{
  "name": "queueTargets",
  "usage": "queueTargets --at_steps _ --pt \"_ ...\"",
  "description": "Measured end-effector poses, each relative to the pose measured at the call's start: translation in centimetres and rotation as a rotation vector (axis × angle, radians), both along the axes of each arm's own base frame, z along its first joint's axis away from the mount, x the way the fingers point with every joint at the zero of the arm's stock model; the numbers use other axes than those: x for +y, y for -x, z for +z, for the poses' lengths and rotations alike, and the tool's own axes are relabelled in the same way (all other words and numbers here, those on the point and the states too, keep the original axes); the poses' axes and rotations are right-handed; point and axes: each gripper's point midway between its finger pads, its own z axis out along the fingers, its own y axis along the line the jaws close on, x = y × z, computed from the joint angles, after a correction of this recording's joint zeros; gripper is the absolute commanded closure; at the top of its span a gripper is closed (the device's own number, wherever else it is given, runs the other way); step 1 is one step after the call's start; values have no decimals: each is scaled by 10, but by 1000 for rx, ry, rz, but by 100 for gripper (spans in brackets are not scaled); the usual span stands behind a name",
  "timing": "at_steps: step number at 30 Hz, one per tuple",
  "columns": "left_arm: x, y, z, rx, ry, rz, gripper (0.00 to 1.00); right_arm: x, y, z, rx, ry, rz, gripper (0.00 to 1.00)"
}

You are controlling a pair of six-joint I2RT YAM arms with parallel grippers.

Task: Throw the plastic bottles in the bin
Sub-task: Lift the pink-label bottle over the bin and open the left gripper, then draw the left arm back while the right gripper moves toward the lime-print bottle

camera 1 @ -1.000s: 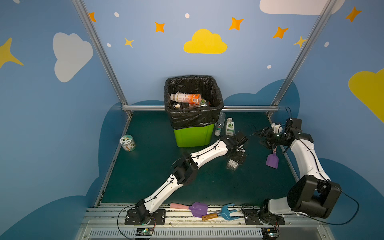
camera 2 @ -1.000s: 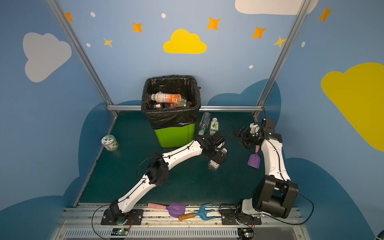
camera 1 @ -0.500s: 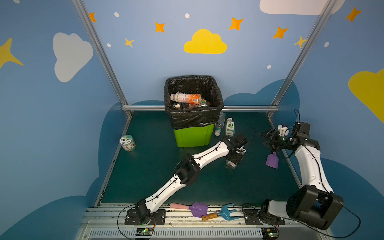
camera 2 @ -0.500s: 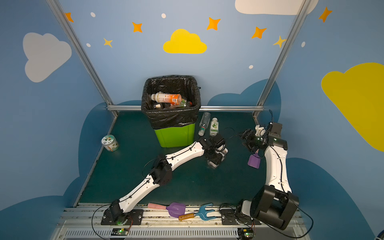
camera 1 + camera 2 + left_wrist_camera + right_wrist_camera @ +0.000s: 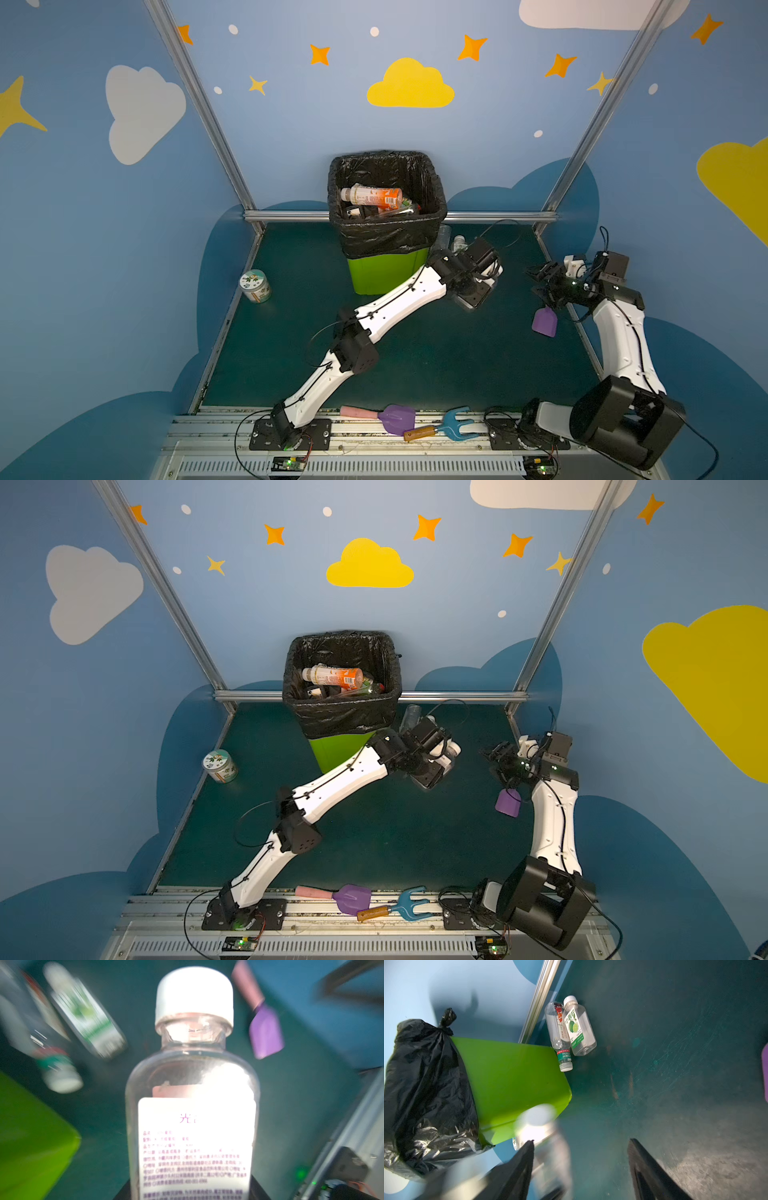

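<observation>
Left claw (image 5: 478,291) was closed on the lower body of a white-capped bottle (image 5: 193,1105). In the left wrist view the bottle's base sat down between the dark jaws, cap pointing away from the claw. The label was readable while everything around it was smeared, so I judged the grip firm.

Right claw (image 5: 581,1140) stood open and empty, with bare bench (image 5: 675,1064) between its fingers. A purple shovel (image 5: 544,322) lay on the bench just under it.

The bin (image 5: 386,274) stood close beside the left claw, its rim above claw height. An orange-label bottle (image 5: 372,196) lay on top of the pile inside.

Two bottles remained on the bench beyond the left claw, against the bin's side. A lime-label bottle (image 5: 579,1026) and a green-banded bottle (image 5: 557,1030) lay flat, touching each other.

Handling, as judged:
- The held bottle looked empty, so very light.
- Its clear walls were thin and likely to dent under a hard squeeze.
- The plastic and glossy label were smooth, so it could slip or swing in the jaws.
- The best hold was across the labelled body, where the sides run flat. The neck and cap are stiffer but narrow.
- For the lying pair, grip across the body of the outer, lime-label one first.
</observation>
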Motion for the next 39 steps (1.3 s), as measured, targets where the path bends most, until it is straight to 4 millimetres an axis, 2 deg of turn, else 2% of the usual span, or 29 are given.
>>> queueTargets --at_steps 2,4,8,11,13,16,18,20,21,22,25,27,28,30,33,36,39 --pt "12 7 64 -124 75 -2 50 -1 -2 2 -11 1 -12 30" --pt "29 16 118 -232 146 6 51 -3 -4 4 -24 3 -22 30" --pt "84 35 218 -475 300 53 51 -4 -5 10 -48 8 -37 30" --pt "131 47 271 -661 402 102 51 -5 -8 12 -56 5 -48 30" --pt "156 51 297 -774 446 138 51 -4 -9 13 -59 6 -49 30" --pt "177 38 325 -882 477 202 51 -1 -11 15 -65 2 -50 30" --pt "189 7 335 -914 468 268 51 3 -12 16 -68 -2 -42 30" --pt "203 -40 335 -920 440 352 50 7 -13 17 -69 -6 -35 30" --pt "208 -67 332 -911 425 389 33 8 -13 17 -68 -8 -32 30" --pt "214 -94 325 -896 402 427 1 10 -13 17 -68 -7 -30 30" --pt "225 -164 295 -830 348 529 0 11 -14 18 -69 -7 -25 30" --pt "230 -190 269 -785 308 577 0 11 -14 19 -72 -5 -25 30" --pt "230 -195 252 -746 270 589 0 11 -13 20 -73 -4 -25 30" --pt "227 -192 228 -682 209 589 0 11 -13 23 -79 1 -28 30" --pt "226 -164 223 -637 171 567 0 11 -13 25 -85 5 -30 30" --pt "247 -119 254 -661 220 579 0 10 -13 24 -84 7 -32 30" --pt "298 -73 297 -724 311 667 0 11 -16 24 -80 6 -26 30"
